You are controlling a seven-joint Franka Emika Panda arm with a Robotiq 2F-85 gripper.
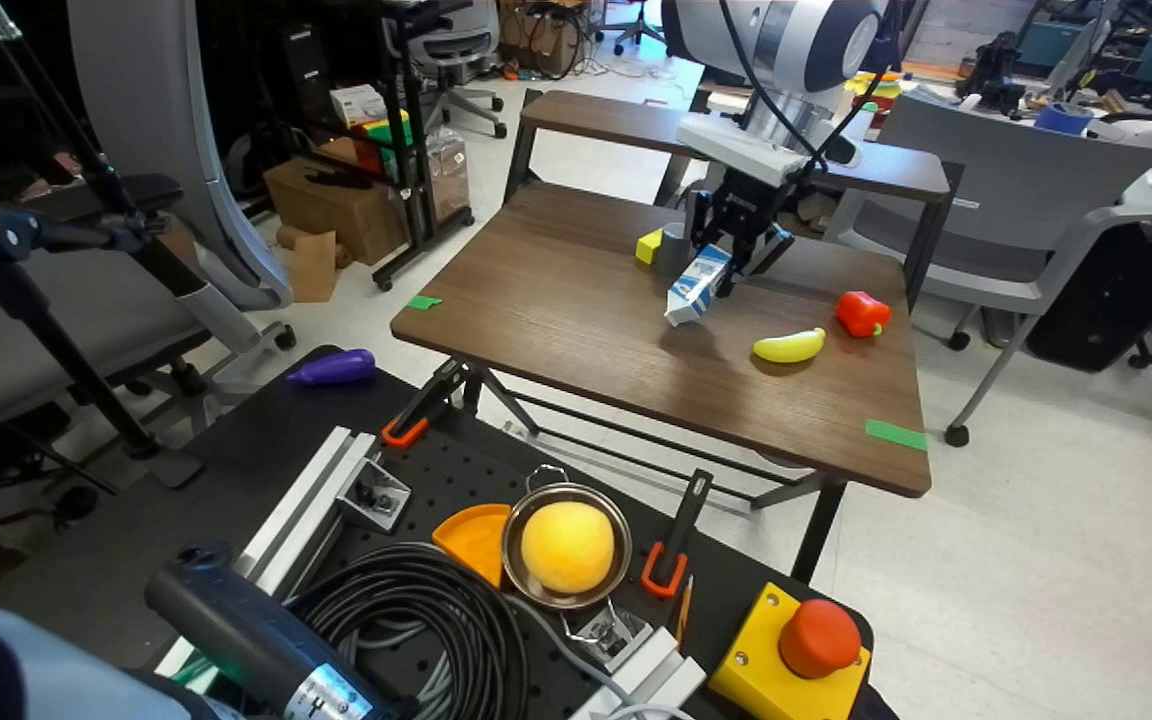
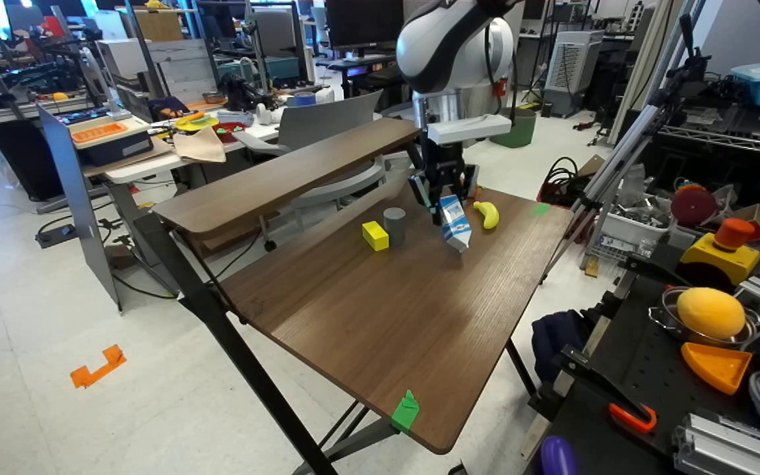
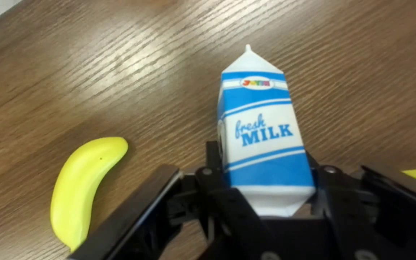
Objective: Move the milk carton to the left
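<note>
The milk carton (image 3: 265, 133) is white and blue with "fresh MILK" print. My gripper (image 3: 264, 160) is shut on it, one finger on each side, in the wrist view. In both exterior views the carton (image 1: 698, 286) hangs tilted from the gripper (image 1: 731, 245), its far end pointing down and outward. A shadow lies on the table under it, so it appears to be held a little above the surface. It also shows in an exterior view (image 2: 455, 225) below the gripper (image 2: 443, 191).
A yellow banana (image 1: 789, 346) and a red-orange pepper (image 1: 862, 314) lie on the brown table (image 1: 556, 270). A grey cylinder (image 2: 394, 226) and a yellow block (image 2: 375, 235) stand close beside the gripper. A raised shelf (image 2: 287, 178) runs along the table's back.
</note>
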